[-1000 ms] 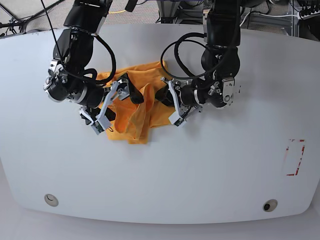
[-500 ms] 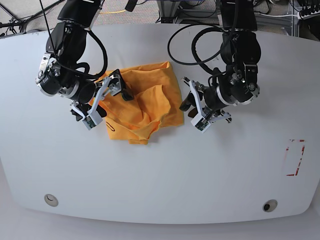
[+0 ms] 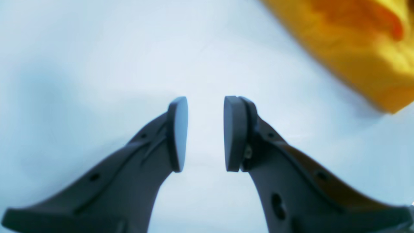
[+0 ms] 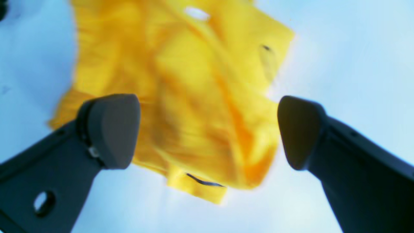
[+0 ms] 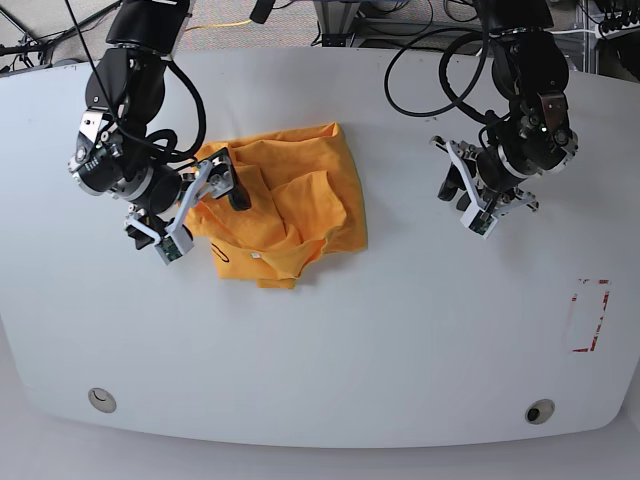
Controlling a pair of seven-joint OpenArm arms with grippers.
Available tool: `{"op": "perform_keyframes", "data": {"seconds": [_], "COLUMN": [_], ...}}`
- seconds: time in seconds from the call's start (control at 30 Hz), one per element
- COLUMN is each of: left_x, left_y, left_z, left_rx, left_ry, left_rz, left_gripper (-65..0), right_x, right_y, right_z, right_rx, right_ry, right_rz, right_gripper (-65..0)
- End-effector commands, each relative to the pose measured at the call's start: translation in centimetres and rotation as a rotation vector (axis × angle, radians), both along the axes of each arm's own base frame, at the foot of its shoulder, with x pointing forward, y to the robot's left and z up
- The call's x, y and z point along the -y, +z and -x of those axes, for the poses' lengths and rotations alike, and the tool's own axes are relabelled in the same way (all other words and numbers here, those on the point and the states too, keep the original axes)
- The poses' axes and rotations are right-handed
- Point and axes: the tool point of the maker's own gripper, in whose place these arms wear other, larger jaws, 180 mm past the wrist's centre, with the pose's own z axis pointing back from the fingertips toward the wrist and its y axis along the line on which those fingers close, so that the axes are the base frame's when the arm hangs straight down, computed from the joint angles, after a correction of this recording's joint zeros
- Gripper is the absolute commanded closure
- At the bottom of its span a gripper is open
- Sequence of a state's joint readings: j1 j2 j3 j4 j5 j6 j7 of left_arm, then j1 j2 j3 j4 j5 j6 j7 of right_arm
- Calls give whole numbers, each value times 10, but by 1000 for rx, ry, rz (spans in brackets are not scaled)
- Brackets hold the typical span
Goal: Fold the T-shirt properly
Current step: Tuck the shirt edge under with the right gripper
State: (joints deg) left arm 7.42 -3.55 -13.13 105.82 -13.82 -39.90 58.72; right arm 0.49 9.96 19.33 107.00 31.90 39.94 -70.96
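Note:
The orange-yellow T-shirt (image 5: 300, 200) lies crumpled in a loose bunch on the white table (image 5: 330, 340), left of centre. A small black mark (image 5: 222, 251) shows near its front-left edge. My right gripper (image 5: 212, 192) hangs over the shirt's left part, jaws wide open and empty; in the right wrist view (image 4: 207, 129) the T-shirt (image 4: 194, 81) lies below, between the fingers. My left gripper (image 5: 456, 196) is well to the right of the shirt, over bare table. In the left wrist view (image 3: 205, 132) its pads stand a little apart with nothing between them, and the T-shirt's corner (image 3: 355, 48) shows at the upper right.
A red marked rectangle (image 5: 590, 315) is on the table at the right. Two round inserts (image 5: 102, 400) (image 5: 540, 411) sit near the front edge. Cables and equipment stand behind the table's far edge.
My left gripper has moved right, away from the shirt. My right gripper has drawn back to the left. The shirt has settled on the table.

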Motion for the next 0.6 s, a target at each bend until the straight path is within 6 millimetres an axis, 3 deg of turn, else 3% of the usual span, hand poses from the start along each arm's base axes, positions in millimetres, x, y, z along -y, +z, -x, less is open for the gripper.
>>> {"op": "perform_keyframes", "data": {"seconds": [0.0,0.07,0.23,0.3,0.43,0.57], "left_x": [2,2,1,1,1,1], "left_y": [11,10,6,6,6,6], "left_z": [-6,-5,-1,0,-2,-1], "left_rx": [43,41,27,28,29,29], "left_ry": [2,4,6,5,6,6], "left_rz": [25,25,26,25,24,24], "left_gripper": [-172,-172,-172,-172,-172,-172], "right_x": [22,33,38,33,23,-10], "right_y": [5,-5,-25,-32,-26,-18], "right_z": [-14,-19,-17,-15,-16,-10], "right_rx": [18,-19,-96,-123,-113,-122], "right_ry": [-46,-74,-83,-86,-69,24], "right_rz": [-27,-53,-136,-191,-267,-350], "right_gripper": [-650,-650,-650,-650,-650,-650]}}
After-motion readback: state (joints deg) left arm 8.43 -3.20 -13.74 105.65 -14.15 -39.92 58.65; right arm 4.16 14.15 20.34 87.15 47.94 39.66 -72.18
